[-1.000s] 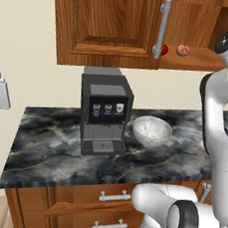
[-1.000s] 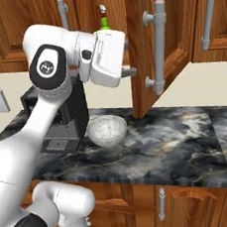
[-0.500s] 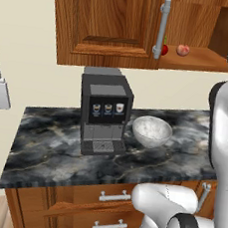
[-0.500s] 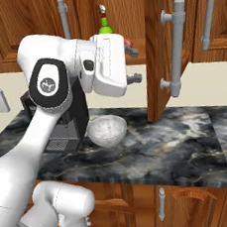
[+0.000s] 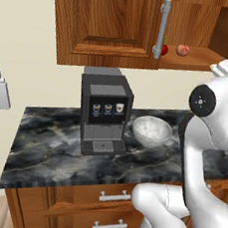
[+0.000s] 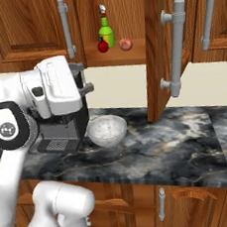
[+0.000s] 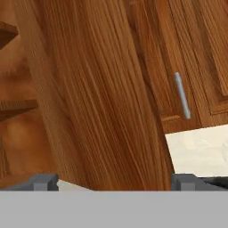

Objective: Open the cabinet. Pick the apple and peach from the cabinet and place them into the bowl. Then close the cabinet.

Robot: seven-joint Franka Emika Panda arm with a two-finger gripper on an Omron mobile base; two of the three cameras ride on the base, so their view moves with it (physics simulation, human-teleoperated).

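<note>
The cabinet [image 6: 25, 25] stands with its right door [image 6: 159, 50] swung wide, bar handle [image 6: 178, 48] facing out, and its left door [image 5: 106, 20] shut. On the shelf inside sit a red apple [image 6: 103, 46] and a peach [image 6: 125, 45]; both also show as the apple [image 5: 165, 49] and the peach [image 5: 182, 49]. The white speckled bowl [image 6: 106, 130] rests on the counter beside the coffee machine, below the shelf. My gripper [image 6: 84, 79] hangs open and holds nothing, left of the bowl and below the shelf. Its fingertips [image 7: 42, 181] sit far apart before the door's wood [image 7: 102, 98].
A black coffee machine [image 5: 104, 112] stands on the dark marble counter [image 6: 155, 155]. A green bottle [image 6: 106, 32] is behind the apple. The neighbouring cabinet has its own grey handle [image 6: 209, 15]. Drawers [image 5: 111, 198] run below the counter edge.
The right door has swung further open to the right. My hand has let go of it and dropped down and left, away from the handle.
</note>
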